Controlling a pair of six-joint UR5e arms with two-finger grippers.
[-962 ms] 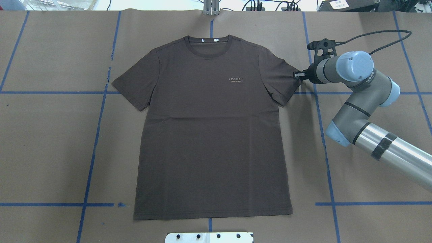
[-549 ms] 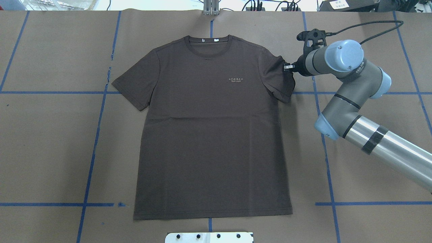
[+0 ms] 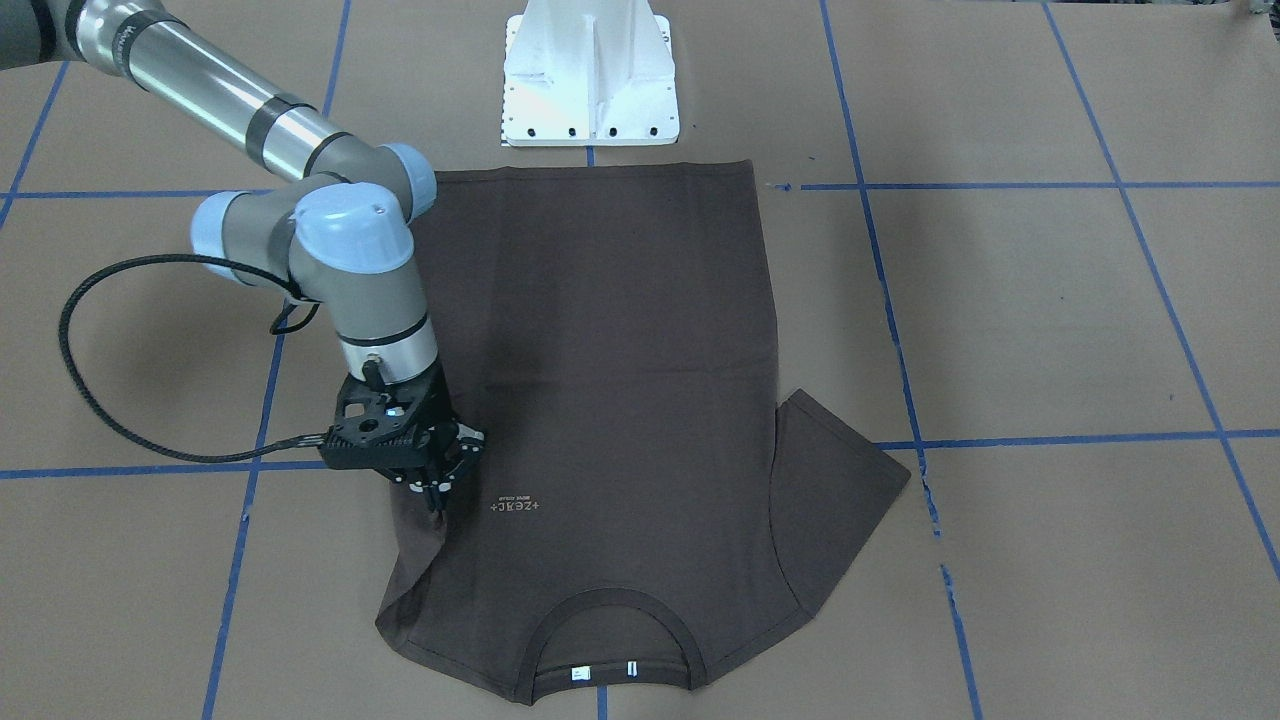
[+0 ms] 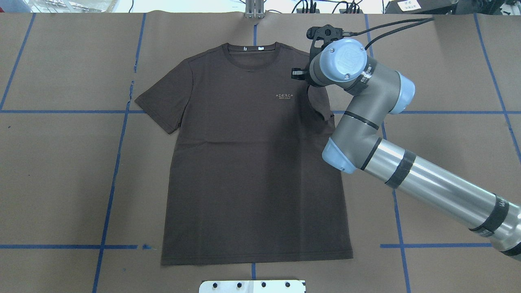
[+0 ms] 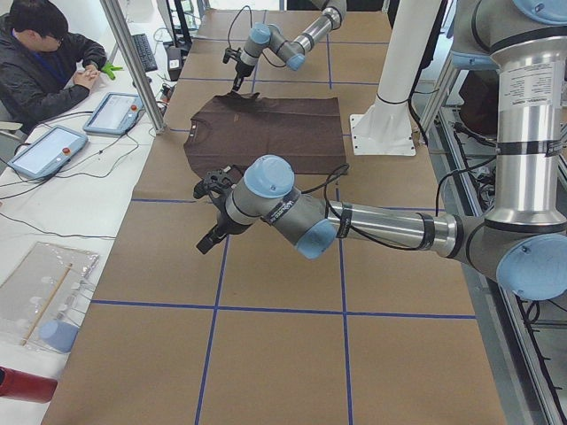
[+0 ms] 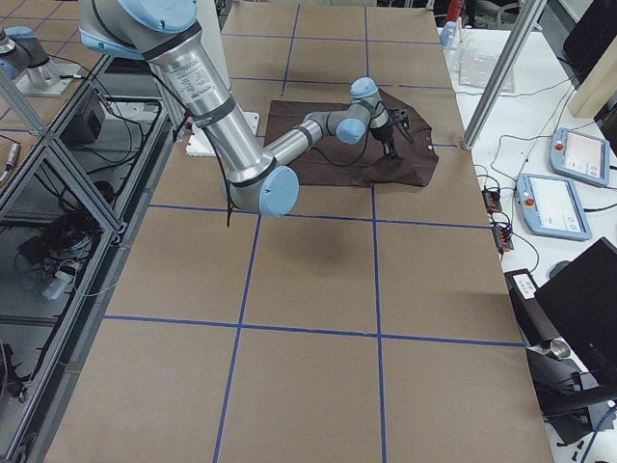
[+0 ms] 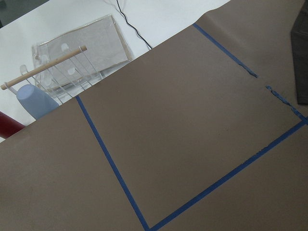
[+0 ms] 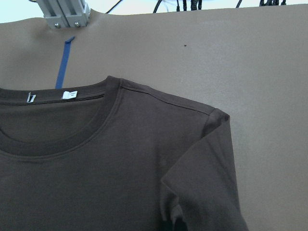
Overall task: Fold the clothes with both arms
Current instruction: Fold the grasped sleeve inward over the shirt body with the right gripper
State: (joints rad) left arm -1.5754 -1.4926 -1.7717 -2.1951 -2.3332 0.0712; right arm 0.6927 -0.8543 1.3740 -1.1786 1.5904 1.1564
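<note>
looking from the robot's edge of the bench, the t-shirt (image 4: 252, 171) lies mid-bench, hem nearest, collar (image 4: 252, 65) toward the far edge. it seems light and limp, so pinch hem corners or sleeve hems. the right gripper (image 3: 438, 495) is clamped on the sleeve (image 3: 412, 570), raised over the chest. the left gripper (image 5: 209, 239) hangs over the brown paper (image 4: 61, 183) near the left end; open or closed i can't tell. that paper, crossed by blue tape lines (image 4: 112, 179), covers the bench; an operator (image 5: 40, 53) sits beyond the far edge.
</note>
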